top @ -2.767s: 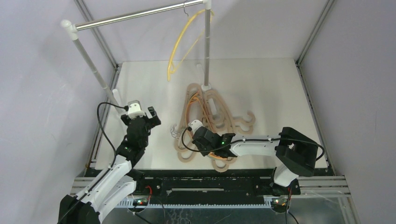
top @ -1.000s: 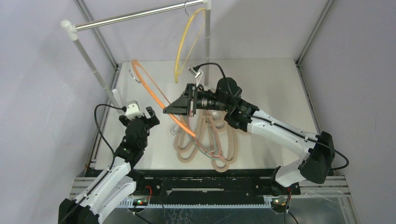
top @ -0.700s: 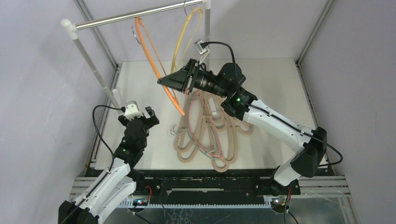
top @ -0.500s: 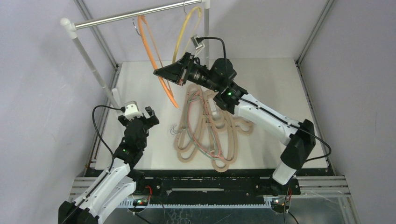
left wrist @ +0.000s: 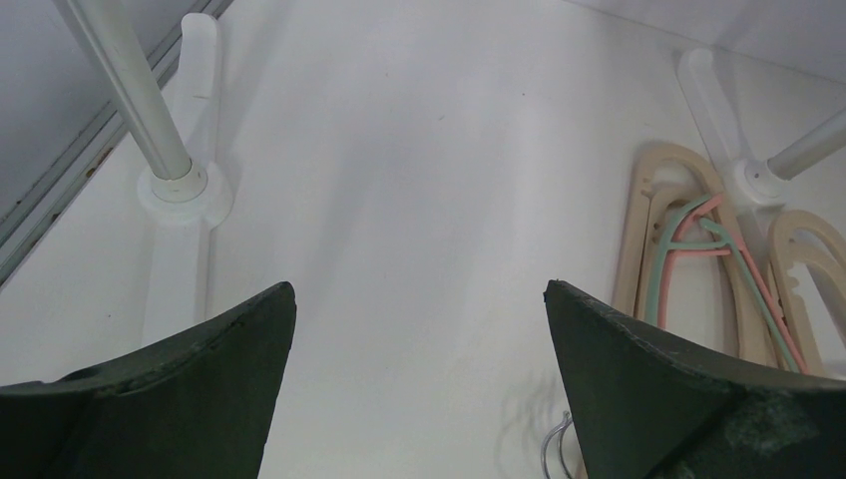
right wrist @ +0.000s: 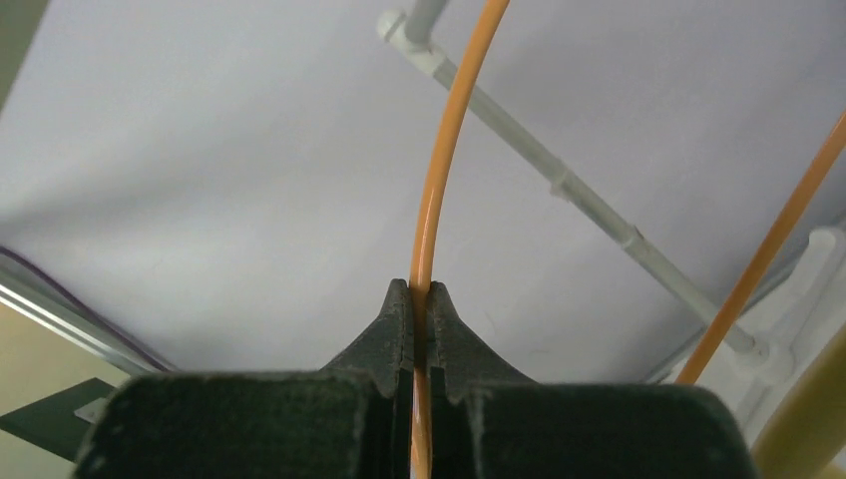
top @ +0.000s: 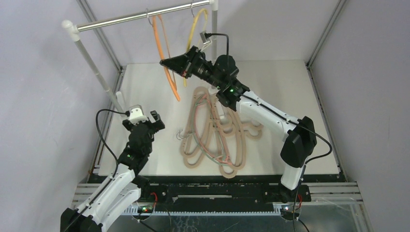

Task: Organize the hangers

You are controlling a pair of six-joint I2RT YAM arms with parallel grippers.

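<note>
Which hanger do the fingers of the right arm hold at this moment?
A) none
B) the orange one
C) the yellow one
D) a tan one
B: in the right wrist view the right fingers are pressed shut on the thin orange hanger.

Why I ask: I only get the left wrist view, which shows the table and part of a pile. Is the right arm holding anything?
Observer: Yes, the right tool is shut on the orange hanger, pinching its thin bar.
Operator: Is its hook at the rail?
Observer: In the top view the hook is up at the silver rail; whether it is over the rail, I cannot tell.
Operator: Is anything else hanging there?
Observer: One yellow hanger, to the right of the orange one in the top view.
</note>
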